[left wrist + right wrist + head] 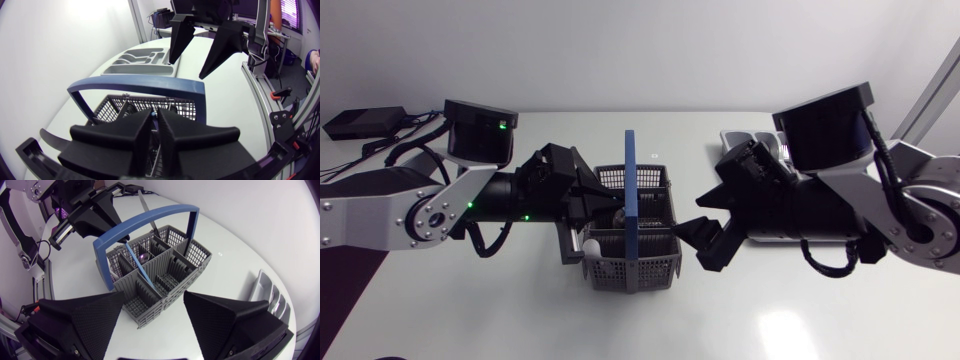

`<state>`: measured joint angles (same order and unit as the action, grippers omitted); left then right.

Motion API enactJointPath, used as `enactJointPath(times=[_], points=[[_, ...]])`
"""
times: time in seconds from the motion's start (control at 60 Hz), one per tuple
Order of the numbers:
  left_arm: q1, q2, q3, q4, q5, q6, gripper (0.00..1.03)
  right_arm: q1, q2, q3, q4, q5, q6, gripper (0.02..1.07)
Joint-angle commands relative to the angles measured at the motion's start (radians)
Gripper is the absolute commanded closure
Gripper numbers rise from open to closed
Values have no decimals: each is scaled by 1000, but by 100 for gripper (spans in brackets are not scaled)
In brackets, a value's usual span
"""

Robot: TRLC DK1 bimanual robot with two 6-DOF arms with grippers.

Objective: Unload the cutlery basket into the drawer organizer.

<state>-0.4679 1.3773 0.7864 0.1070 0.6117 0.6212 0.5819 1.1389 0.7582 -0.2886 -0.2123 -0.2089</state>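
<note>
The grey cutlery basket (650, 265) with its upright blue handle (632, 195) stands mid-table between my arms. My left gripper (610, 210) hangs over the basket's left compartments. In the left wrist view it (156, 116) has its fingers pressed almost together on a thin blue piece of cutlery (145, 205), which rises out of the basket (170, 270). My right gripper (702, 240) is open just right of the basket, holding nothing, and its fingers (85, 325) frame the basket's near corner. The grey drawer organizer (140, 57) lies at the back right.
Most of the organizer (745, 138) is hidden under my right arm in the head view. A shiny spoon bowl (145, 256) shows inside one basket compartment. A black box with cables (365, 122) sits at the back left corner.
</note>
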Motion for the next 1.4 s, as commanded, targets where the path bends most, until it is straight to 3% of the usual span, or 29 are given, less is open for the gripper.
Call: enactJointPath(times=[0.0, 0.417, 0.683, 0.967, 1.133, 1.383], points=[[6, -18, -12, 14, -3, -18, 100, 9, -10, -34, -3, 4, 26, 21], [74, -213, -65, -24, 2, -37, 100, 13, -16, -28, -9, 5, 26, 21], [150, -399, -56, -155, 37, -58, 100, 32, -56, -7, -43, 22, 29, 21], [253, -598, 24, -352, 137, -104, 100, 50, -108, 29, -92, 40, 28, 21], [313, -584, 102, -403, 235, -213, 100, 65, -136, 76, -123, 42, 17, 21], [262, -374, 215, -435, 286, -336, 100, 121, -145, 127, -136, 73, -17, 21]])
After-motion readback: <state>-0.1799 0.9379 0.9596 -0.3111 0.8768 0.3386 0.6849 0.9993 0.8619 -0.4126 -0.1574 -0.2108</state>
